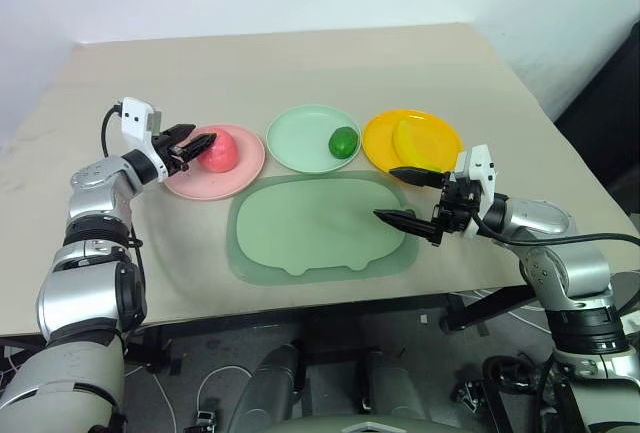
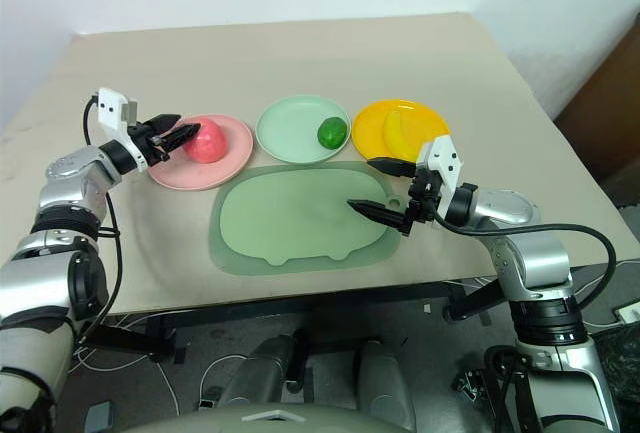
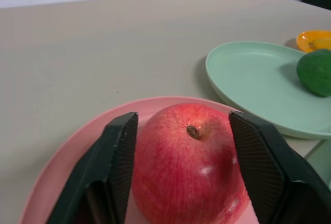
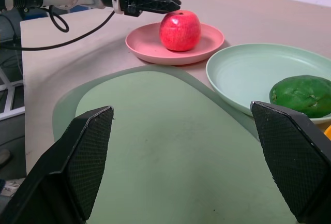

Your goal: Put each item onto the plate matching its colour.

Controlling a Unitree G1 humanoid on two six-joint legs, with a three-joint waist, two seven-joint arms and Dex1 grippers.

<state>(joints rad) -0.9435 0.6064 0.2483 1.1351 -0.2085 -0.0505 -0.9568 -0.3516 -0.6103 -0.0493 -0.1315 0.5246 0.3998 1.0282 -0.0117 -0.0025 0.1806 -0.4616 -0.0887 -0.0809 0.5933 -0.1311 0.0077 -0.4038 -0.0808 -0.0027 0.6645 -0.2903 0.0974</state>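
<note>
1. Currently, in the head view, every fruit lies on its matching plate, all beyond the green mat. The apple is on the pink plate past the mat's left corner. The green fruit is on the mint plate, and the banana is on the yellow plate.
2. In the left wrist view, the left gripper has its jaws spread on either side of the apple.
3. In the right wrist view, the right gripper hangs over the mat, spread wide and empty.
4. Handling: the apple is probably light, rigid and smooth, and it may roll. Grip it across its widest middle.
</note>
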